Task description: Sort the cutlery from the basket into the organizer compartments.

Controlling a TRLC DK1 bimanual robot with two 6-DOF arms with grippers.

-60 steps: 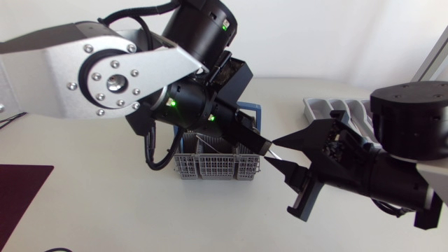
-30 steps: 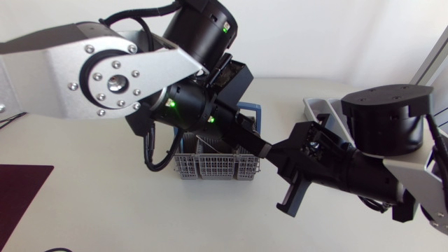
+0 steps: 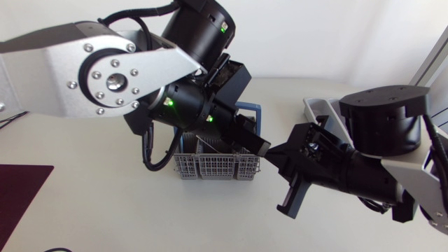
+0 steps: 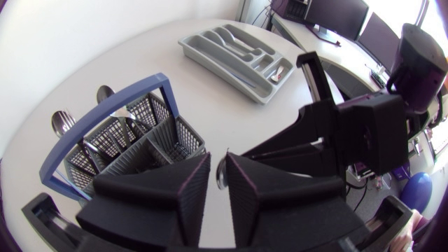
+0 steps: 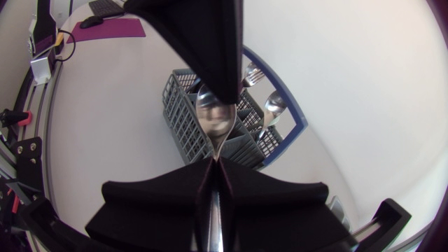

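Observation:
The grey wire basket (image 3: 217, 166) with a blue handle (image 4: 105, 119) stands mid-table under my left arm, with spoons (image 4: 63, 122) still upright in it. Just right of it, above the table, my two grippers meet tip to tip. A spoon (image 5: 215, 119) has its handle clamped between the fingers of my right gripper (image 5: 213, 168), which is shut on it. Its bowl reaches up to a finger of my left gripper (image 3: 264, 148). In the left wrist view those fingers (image 4: 196, 182) stand narrowly apart, open, with the spoon's edge (image 4: 221, 173) in the gap. The grey organizer (image 4: 231, 52) lies at the far right.
A dark purple mat (image 3: 21, 189) lies at the table's left edge. My right arm covers most of the organizer (image 3: 318, 105) in the head view. Bare tabletop spreads in front of the basket.
My right arm stayed close to the left gripper and its fingers closed on the spoon's handle. The left fingers have parted slightly. The left arm stayed in place.

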